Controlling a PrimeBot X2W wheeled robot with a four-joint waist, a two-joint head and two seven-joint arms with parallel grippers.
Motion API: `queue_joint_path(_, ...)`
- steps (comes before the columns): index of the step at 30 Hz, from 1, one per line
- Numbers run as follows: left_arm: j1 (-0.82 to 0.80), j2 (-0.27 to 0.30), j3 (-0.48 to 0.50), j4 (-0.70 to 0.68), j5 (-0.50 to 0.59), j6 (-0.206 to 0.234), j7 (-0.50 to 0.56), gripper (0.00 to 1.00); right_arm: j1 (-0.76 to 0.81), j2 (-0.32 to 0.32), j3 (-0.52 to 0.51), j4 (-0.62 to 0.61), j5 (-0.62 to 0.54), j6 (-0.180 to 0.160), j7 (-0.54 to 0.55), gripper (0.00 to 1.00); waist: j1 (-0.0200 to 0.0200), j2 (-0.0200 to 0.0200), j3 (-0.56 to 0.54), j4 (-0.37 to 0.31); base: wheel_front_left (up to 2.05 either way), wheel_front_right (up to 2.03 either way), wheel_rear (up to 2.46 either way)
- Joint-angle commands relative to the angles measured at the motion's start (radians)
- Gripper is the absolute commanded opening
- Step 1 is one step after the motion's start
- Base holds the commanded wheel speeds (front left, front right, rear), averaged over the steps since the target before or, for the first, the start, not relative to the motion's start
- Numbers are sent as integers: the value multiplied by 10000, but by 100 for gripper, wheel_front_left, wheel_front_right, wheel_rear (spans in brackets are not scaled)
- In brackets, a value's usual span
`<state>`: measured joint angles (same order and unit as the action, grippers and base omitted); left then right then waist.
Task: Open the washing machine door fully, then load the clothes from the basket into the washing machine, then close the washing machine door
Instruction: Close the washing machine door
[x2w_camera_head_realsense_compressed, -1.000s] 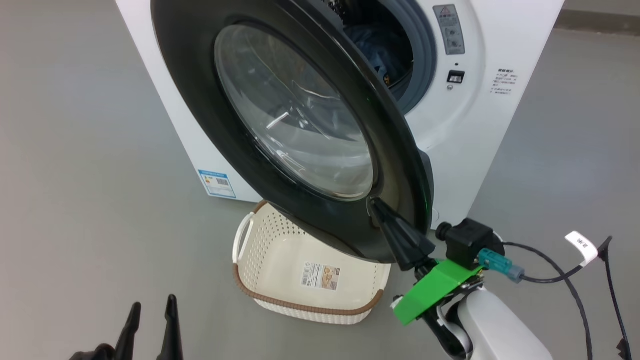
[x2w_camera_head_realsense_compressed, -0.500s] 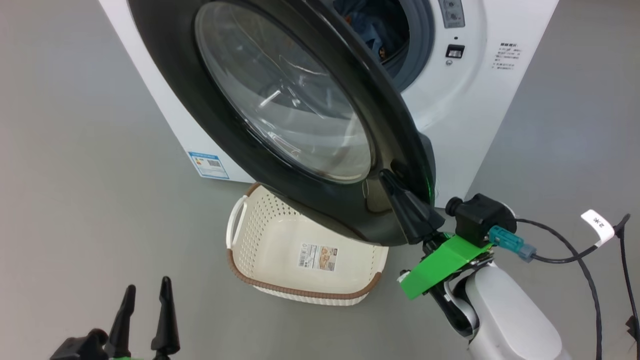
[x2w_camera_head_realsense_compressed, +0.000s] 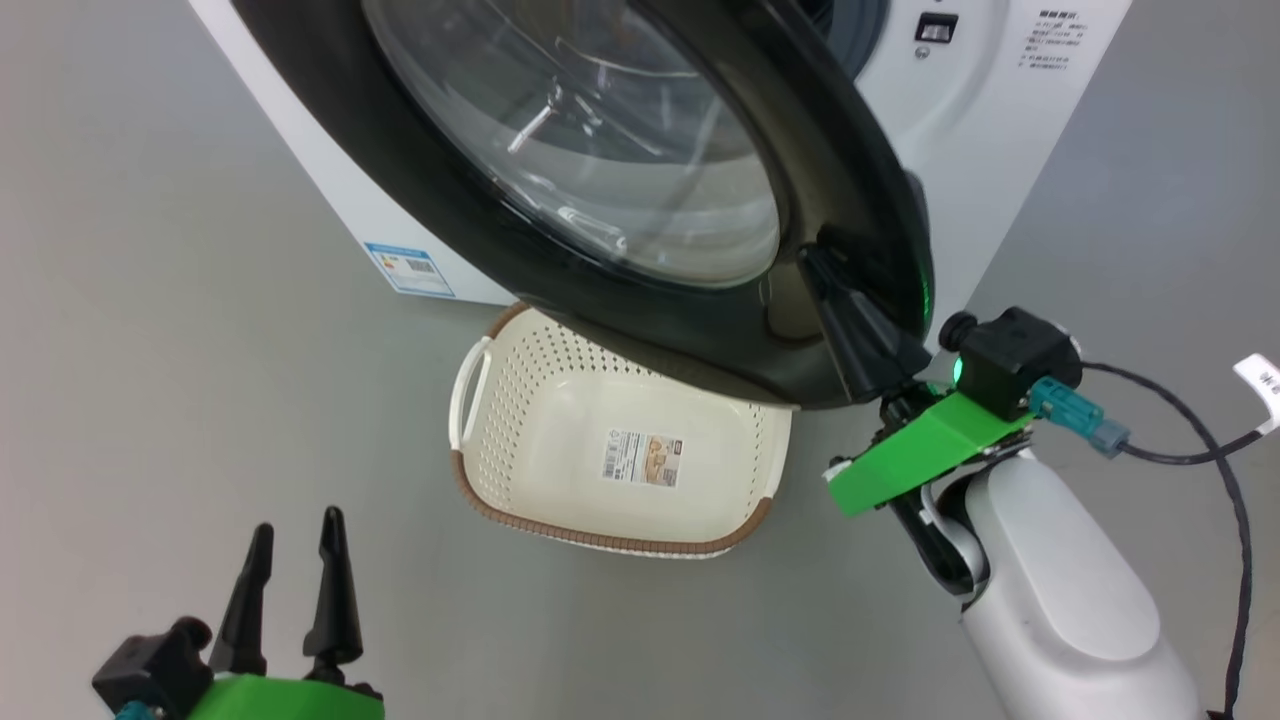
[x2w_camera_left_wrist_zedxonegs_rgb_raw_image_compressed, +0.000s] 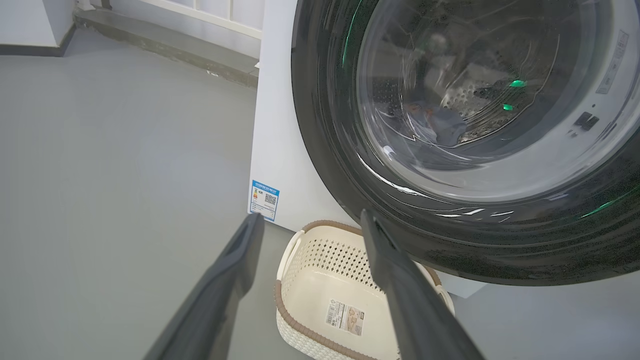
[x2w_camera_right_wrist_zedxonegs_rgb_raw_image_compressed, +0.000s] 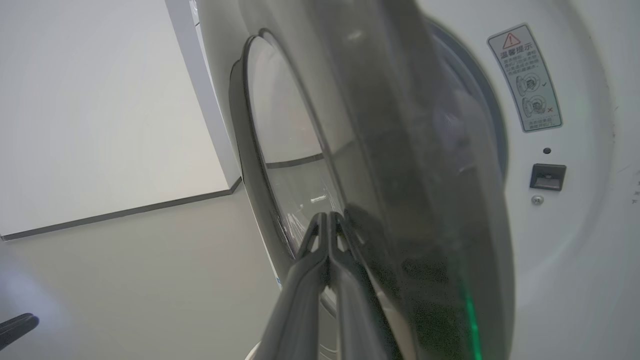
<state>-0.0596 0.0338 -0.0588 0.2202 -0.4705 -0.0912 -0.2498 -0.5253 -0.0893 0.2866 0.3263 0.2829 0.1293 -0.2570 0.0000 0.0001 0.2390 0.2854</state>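
Note:
The washing machine door (x2w_camera_head_realsense_compressed: 700, 330), with its black rim and bulging glass, stands partly open in front of the white washing machine (x2w_camera_head_realsense_compressed: 1000, 130). My right gripper (x2w_camera_head_realsense_compressed: 814, 264) is shut, its tips pressed on the door's outer rim near the free edge; the right wrist view shows the right gripper (x2w_camera_right_wrist_zedxonegs_rgb_raw_image_compressed: 327, 216) against the door (x2w_camera_right_wrist_zedxonegs_rgb_raw_image_compressed: 400, 175). The basket (x2w_camera_head_realsense_compressed: 520, 420) lies empty on the floor under the door. Through the door's glass, the clothes (x2w_camera_left_wrist_zedxonegs_rgb_raw_image_compressed: 440, 125) lie in the drum. My left gripper (x2w_camera_head_realsense_compressed: 297, 525) hangs open at the lower left, holding nothing, well short of the basket (x2w_camera_left_wrist_zedxonegs_rgb_raw_image_compressed: 280, 305).
A blue energy label (x2w_camera_head_realsense_compressed: 410, 268) sits low on the machine's front. The latch slot (x2w_camera_head_realsense_compressed: 937, 27) and a warning sticker (x2w_camera_right_wrist_zedxonegs_rgb_raw_image_compressed: 525, 77) are right of the opening. A black cable (x2w_camera_head_realsense_compressed: 1180, 450) trails from my right wrist over the grey floor.
The head camera has shifted. The right gripper has stayed on the door's rim and moved with it; the door now covers more of the opening. The left gripper shows more fully.

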Motion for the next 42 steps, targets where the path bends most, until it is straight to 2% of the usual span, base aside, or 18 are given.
queue_joint_path(1,-380,164,302,-299,-63,28,-120,100,-302,134,36,-317,-164,14,-48,0,0,-1,247,29,0,0,0)
queue_joint_path(29,-1152,164,67,-604,-384,-109,-120,100,-1605,-161,-1301,-517,-629,14,-48,0,0,-1,1495,264,0,0,0)
queue_joint_path(42,-1411,164,-386,-813,-648,-109,-120,100,-2728,-624,-1474,-118,-1155,14,-48,0,0,-1,1916,452,0,0,0)
